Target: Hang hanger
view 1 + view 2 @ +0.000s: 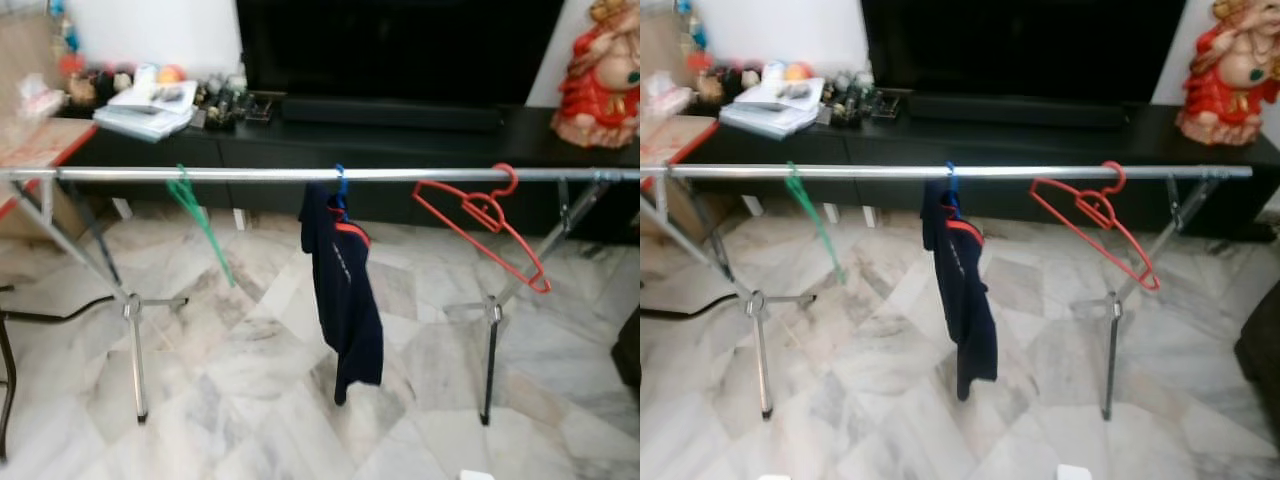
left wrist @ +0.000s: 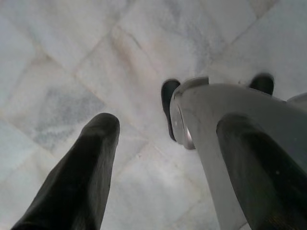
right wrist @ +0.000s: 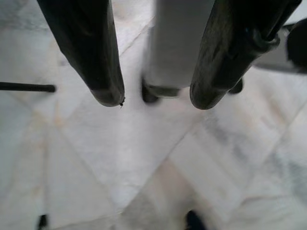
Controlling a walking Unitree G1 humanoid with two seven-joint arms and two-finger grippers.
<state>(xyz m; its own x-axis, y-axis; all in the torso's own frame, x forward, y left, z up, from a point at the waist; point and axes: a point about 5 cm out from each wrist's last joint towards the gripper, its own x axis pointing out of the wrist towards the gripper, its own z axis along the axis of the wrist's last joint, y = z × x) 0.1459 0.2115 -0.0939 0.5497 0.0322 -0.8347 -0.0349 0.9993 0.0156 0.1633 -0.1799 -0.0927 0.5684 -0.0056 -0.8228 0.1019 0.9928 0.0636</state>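
A silver clothes rail [image 1: 250, 175] spans the scene at mid height. From it hang three hangers: a green hanger [image 1: 203, 226] towards the left, a blue hanger [image 1: 341, 186] in the middle carrying a navy garment [image 1: 345, 300], and an empty red hanger [image 1: 482, 217] near the right end, tilted. My left gripper [image 2: 168, 125] hangs low, pointing at the marble floor, open with nothing between its fingers. My right gripper [image 3: 157, 99] also points down at the floor, open and empty. Both are far from the rail.
The rack's legs [image 1: 135, 350] [image 1: 489, 360] stand on the marble floor. Behind it runs a low black TV console [image 1: 400, 140] with a TV, stacked books [image 1: 145, 112] and a red statue [image 1: 600, 75]. A dark object [image 1: 630, 350] sits at the right edge.
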